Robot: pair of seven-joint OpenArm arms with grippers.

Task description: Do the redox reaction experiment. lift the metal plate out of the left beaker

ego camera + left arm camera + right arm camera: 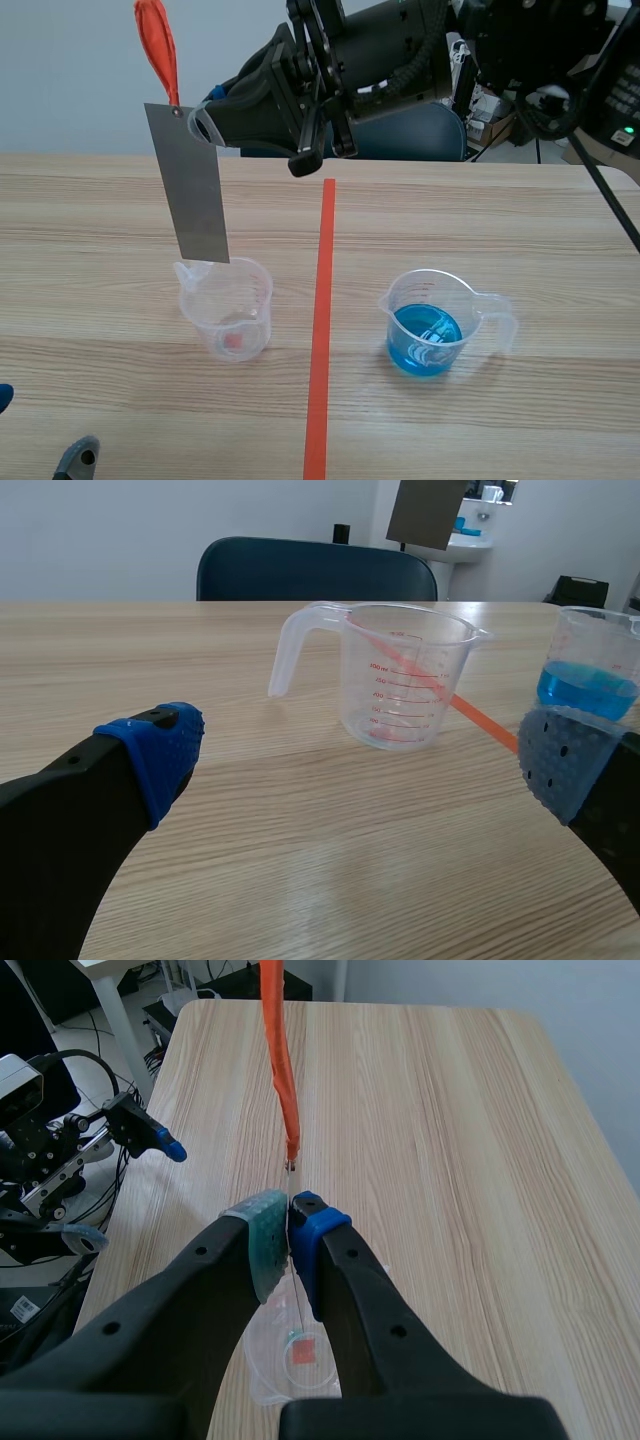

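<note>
Bright, even light falls from overhead. The clear beaker (228, 310) and the blue-liquid beaker (430, 325) cast only faint, soft shadows on the surface (480, 220); a pale sheen lies between the fingers (150, 755) of the left pincer (362, 762).

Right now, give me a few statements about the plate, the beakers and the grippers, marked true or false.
1. The metal plate hangs clear above the left beaker. True.
2. The left gripper holds the plate. False: it is open; the right gripper is shut on the plate.
3. The right beaker holds blue liquid. True.
4. The orange ribbon is tied to a beaker handle. False: it is fixed at the plate's top.
</note>
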